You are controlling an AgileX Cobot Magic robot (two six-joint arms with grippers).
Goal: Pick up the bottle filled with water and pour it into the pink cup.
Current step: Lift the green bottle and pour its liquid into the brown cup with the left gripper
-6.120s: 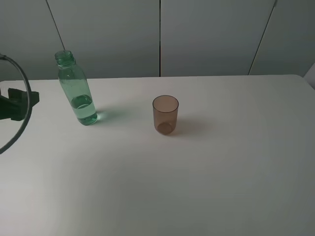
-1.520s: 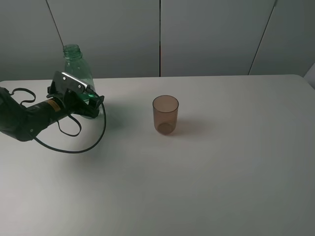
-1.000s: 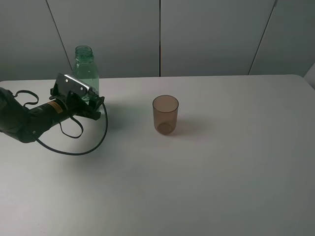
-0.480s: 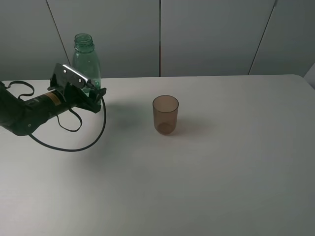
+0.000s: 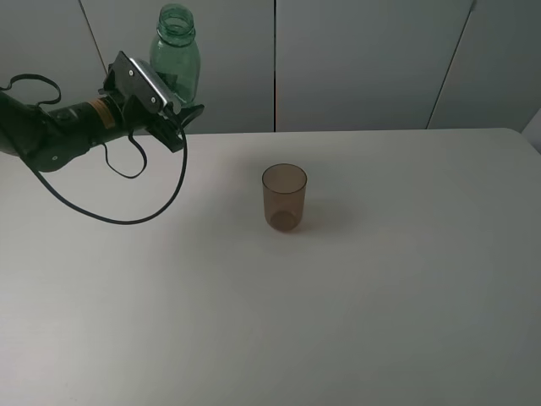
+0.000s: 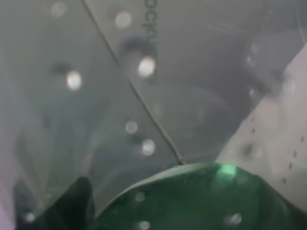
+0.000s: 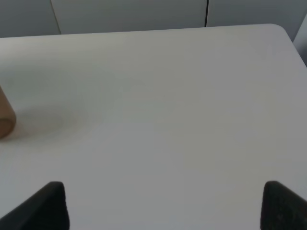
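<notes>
The green transparent bottle (image 5: 177,52) is upright and lifted clear of the table at the far left, neck open, no cap. My left gripper (image 5: 180,115) is shut on its lower body and hides that part. In the left wrist view the bottle (image 6: 192,199) fills the frame, blurred and green. The pink cup (image 5: 284,197) stands upright on the table, to the right of the bottle and lower. A sliver of the cup (image 7: 5,117) shows in the right wrist view. My right gripper (image 7: 168,208) is open and empty above bare table, off to the cup's right.
The white table (image 5: 355,321) stretches wide around the cup. A grey panelled wall (image 5: 363,59) stands behind its far edge. A black cable (image 5: 148,207) loops down from the left arm over the table.
My left gripper has taken hold of the bottle and raised it off the table, moving up and a little toward the right. The cup has not moved.
</notes>
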